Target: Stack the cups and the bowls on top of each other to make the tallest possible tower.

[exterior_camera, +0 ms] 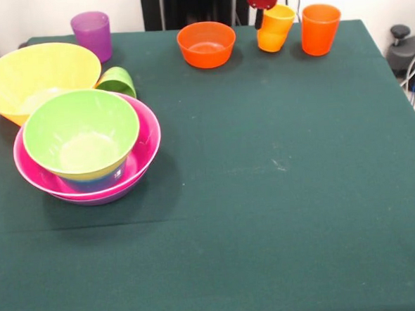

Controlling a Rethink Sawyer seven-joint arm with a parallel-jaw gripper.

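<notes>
My gripper comes in at the top edge and is shut on the rim of the yellow-orange cup, which hangs tilted next to the upright orange cup. The orange bowl stands to their left. At the left, the tower is a light green bowl on a blue bowl, inside the pink bowl, on a purple bowl. The yellow bowl leans tilted behind it. The light green cup lies on its side. The purple cup stands upright.
The dark green tablecloth covers the table. A black device with cables stands off the table's right edge. The robot's dark pedestal is at the top middle.
</notes>
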